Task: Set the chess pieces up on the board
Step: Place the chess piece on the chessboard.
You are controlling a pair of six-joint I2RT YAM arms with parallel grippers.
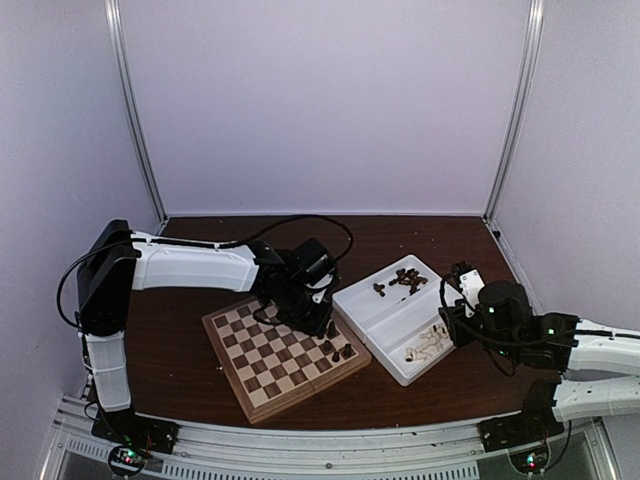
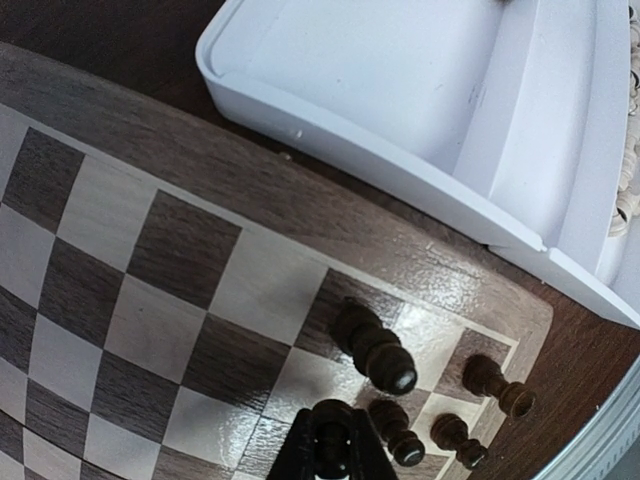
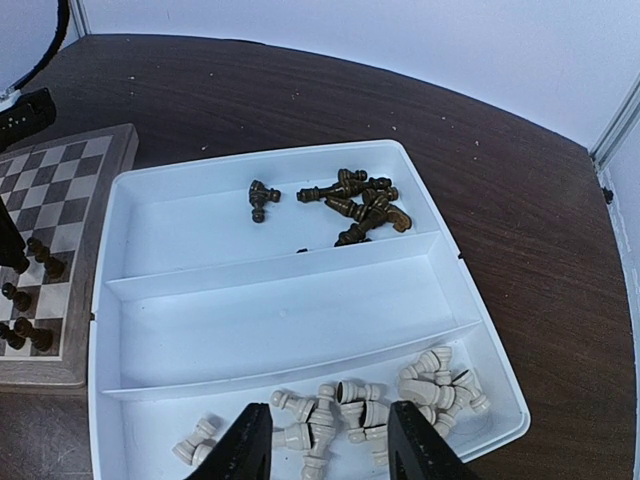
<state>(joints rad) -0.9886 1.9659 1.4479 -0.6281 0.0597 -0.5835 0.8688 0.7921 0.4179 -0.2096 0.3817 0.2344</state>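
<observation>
Chessmen (image 2: 375, 350) upright at board (image 2: 150, 250) corner

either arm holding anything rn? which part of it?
Right gripper: jaws open above the pale cream wooden chessmen in the white plastic tray, holding nothing. Left gripper: jaws shut over the checked wooden chessboard; they pinch a dark piece.

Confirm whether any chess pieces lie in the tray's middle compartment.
No, the middle compartment is bare; dark pieces lie at one end, cream pieces the other.
</observation>
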